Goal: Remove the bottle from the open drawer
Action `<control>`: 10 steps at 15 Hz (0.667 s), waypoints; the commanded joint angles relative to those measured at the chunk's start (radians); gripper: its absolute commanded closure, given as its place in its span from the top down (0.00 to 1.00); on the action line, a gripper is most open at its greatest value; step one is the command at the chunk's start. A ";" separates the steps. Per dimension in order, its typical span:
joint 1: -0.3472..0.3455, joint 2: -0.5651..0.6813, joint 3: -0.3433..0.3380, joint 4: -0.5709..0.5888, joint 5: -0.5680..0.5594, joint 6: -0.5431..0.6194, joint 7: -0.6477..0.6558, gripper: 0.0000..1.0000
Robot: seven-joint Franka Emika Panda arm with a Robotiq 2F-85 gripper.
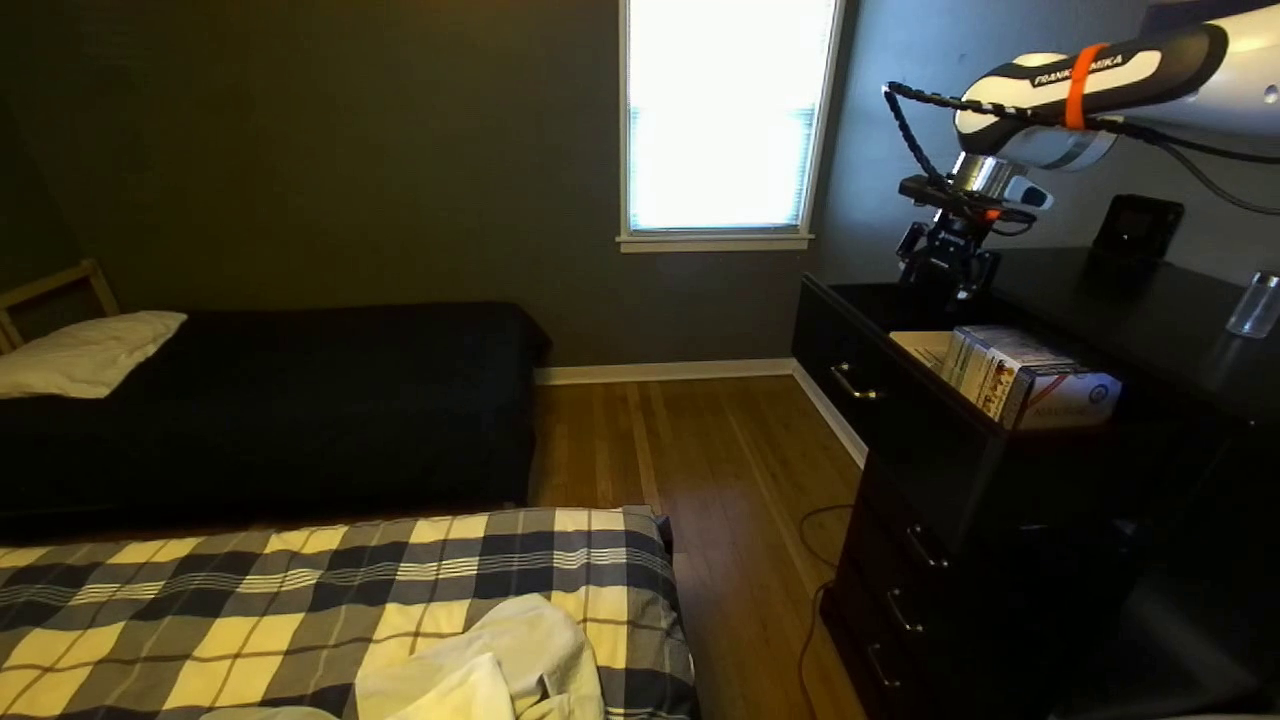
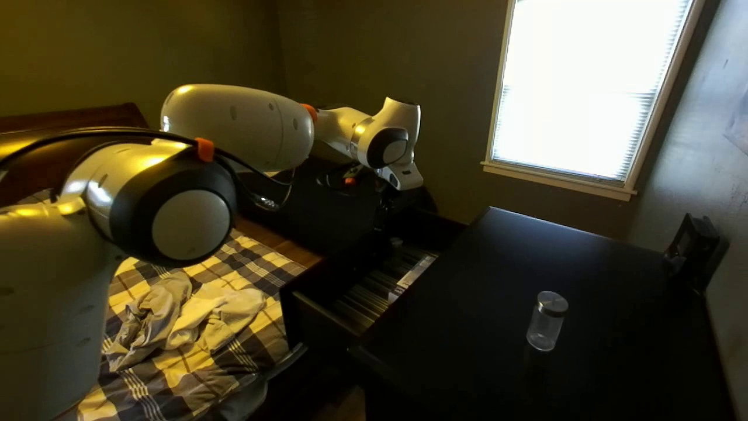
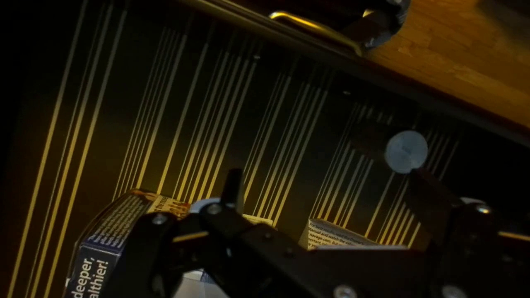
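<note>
The bottle point(image 3: 406, 151) (round pale lid, rest too dark) sits in the wide black wooden drawer point(image 1: 905, 420), near the front. Black two-fingered claw point(image 3: 325, 170) is spread, one finger overlapping the lid in wrist view; I'd center before going lower.

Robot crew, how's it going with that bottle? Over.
Claw open, over the drawer. Bottle inside, not gripped. Boxes share the drawer, might crowd it.

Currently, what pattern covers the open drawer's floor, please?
The drawer floor is striped, clearest in wrist view.
</note>
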 commanded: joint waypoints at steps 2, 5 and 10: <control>0.015 0.044 -0.029 0.048 0.021 -0.005 0.084 1.00; 0.015 0.076 -0.032 0.084 0.030 -0.005 0.139 1.00; 0.010 0.111 -0.026 0.139 0.053 -0.046 0.159 1.00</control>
